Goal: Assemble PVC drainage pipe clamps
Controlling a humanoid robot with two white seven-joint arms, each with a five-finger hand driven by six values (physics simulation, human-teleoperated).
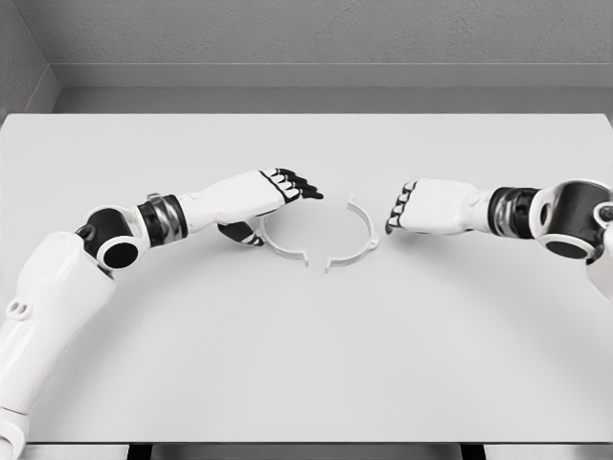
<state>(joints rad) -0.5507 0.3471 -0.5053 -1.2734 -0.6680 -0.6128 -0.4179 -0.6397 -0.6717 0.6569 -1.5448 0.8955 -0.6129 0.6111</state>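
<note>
Two thin white half-ring clamp pieces lie on the white table (306, 364) near its middle, their open sides facing each other. The left half (283, 249) curves from under my left hand down to a small tab. The right half (368, 237) curves from a tab at its top to one at its bottom. A narrow gap separates their lower ends. My left hand (281, 213) hovers over the upper end of the left half, open, with fingers stretched to the right and thumb below. Just right of the right half, my right hand (395, 217) has its fingers curled and holds nothing.
A grey wall runs behind the table's far edge (306, 115). Both forearms stretch across the table from the sides, the left one (172, 216) low over the surface.
</note>
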